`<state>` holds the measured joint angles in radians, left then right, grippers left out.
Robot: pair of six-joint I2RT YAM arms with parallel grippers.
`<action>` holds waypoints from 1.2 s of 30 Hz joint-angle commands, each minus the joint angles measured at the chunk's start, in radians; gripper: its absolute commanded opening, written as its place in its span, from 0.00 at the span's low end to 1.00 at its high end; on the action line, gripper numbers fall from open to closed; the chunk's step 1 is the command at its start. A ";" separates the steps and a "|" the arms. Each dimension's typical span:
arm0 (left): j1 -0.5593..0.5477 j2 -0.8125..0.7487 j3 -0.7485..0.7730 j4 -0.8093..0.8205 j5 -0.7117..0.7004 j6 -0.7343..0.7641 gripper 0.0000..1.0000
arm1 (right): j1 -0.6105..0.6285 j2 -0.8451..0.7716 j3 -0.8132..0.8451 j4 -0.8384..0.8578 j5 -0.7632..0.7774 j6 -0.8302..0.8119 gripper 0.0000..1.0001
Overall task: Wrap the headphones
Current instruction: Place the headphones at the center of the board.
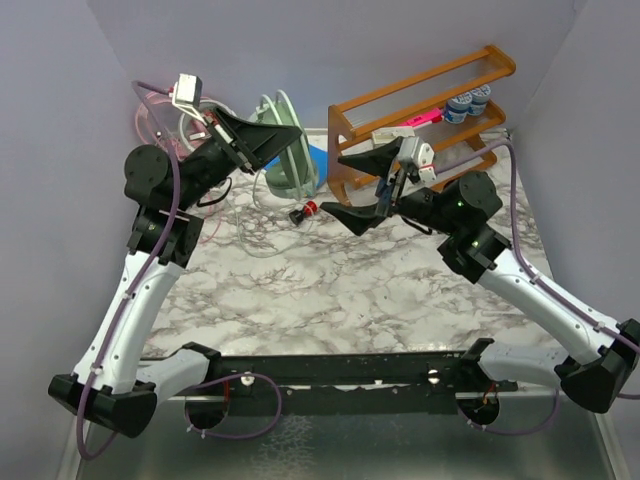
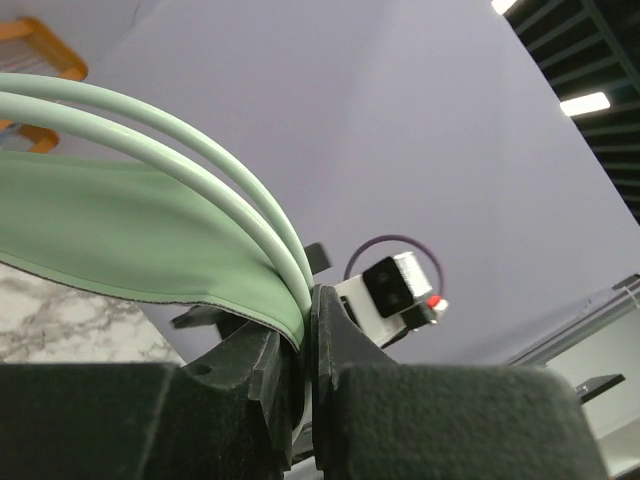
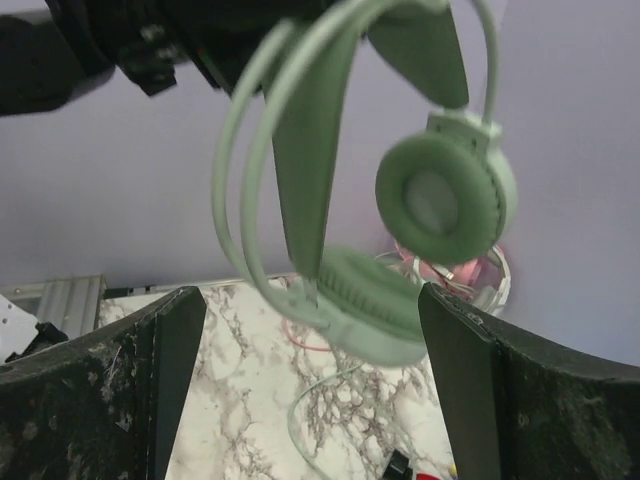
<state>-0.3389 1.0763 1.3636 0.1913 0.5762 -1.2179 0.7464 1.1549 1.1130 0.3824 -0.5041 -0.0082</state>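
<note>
The mint green headphones (image 1: 282, 172) hang in the air near the back wall, band pinched tight in the left tool (image 2: 308, 322). The right tool (image 1: 351, 188) faces them, jaws wide apart, holding nothing. A wooden rack (image 1: 430, 100) stands close beside it, and the marble surface (image 1: 380, 290) spreads wide in front

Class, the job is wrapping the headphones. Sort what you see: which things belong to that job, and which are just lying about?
Belongs to the job:
- mint green headphones, gripped at the headband by the left hand
- their trailing cable
- right hand, open

Just lying about:
- wooden rack
- pink marker on it
- small red-and-black object
</note>
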 commanded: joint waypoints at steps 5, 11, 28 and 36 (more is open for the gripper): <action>-0.002 0.003 -0.059 0.085 0.062 -0.119 0.00 | 0.005 0.063 0.162 -0.194 -0.095 -0.096 0.85; -0.003 0.003 -0.093 0.095 0.080 -0.152 0.00 | 0.005 0.138 0.231 -0.226 -0.233 -0.046 0.85; -0.005 0.043 -0.159 0.218 0.116 -0.271 0.43 | 0.006 0.146 0.176 -0.148 -0.307 0.086 0.15; -0.005 0.062 -0.207 0.166 0.205 -0.155 0.99 | 0.006 0.126 0.241 -0.403 -0.197 0.064 0.01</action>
<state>-0.3408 1.1362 1.1904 0.3435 0.7124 -1.4433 0.7464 1.3167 1.3048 0.1135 -0.7712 0.0746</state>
